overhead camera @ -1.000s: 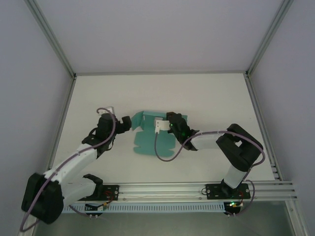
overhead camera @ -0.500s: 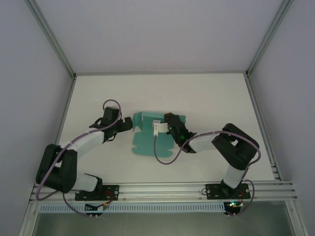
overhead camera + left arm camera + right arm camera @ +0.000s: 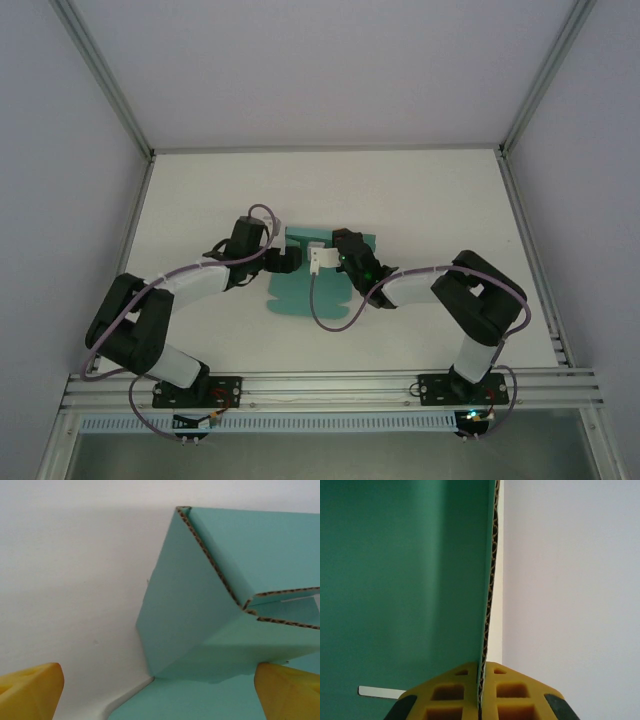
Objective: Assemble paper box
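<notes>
No text, label, brand, number or sign can be read anywhere in these views.

Teal paper box (image 3: 305, 292) on the white table (image 3: 430, 200), left hand (image 3: 284, 262) and right hand (image 3: 322, 256) at its far end.

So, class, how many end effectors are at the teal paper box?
2. The left end effector sits open at the left corner of the paper box; the right end effector is shut on its raised far flap.
</notes>
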`<state>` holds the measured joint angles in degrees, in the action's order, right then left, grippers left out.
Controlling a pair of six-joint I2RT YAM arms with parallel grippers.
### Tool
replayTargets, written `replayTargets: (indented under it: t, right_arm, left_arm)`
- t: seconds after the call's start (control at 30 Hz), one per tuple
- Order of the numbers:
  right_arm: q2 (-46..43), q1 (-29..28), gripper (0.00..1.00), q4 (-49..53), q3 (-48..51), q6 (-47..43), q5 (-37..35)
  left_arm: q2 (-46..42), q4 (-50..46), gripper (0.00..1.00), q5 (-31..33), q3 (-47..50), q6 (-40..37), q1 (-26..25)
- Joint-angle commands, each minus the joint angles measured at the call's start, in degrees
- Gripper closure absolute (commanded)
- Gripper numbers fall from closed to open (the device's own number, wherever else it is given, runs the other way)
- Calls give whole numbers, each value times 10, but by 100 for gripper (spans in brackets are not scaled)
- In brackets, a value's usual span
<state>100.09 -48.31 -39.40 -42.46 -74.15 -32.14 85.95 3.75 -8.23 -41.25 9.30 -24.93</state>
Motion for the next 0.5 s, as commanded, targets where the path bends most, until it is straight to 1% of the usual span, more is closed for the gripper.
replayTargets:
  t: [0.0, 0.1, 0.17, 0.27, 0.37, 0.47]
  right_arm:
    - [22, -5, 100, 75, 7, 5, 30]
    - [17, -6, 100, 79, 9, 11, 35]
    - [17, -6, 100, 82, 11, 11, 37]
    - [12, -5, 100, 89, 15, 13, 42]
    - [8, -4, 100, 89, 17, 19, 48]
    - [6, -5, 100, 94, 17, 22, 53]
  left_arm:
    - [25, 31, 8, -23, -26, -22, -17]
    - [53, 24, 16, -7, -40, -12, -18]
    - [55, 50, 27, -7, -32, -2, -17]
    - [44, 78, 37, -10, -28, 0, -21]
    - [38, 107, 43, 9, -19, -5, -25]
    - [50, 104, 47, 18, -32, -16, -32]
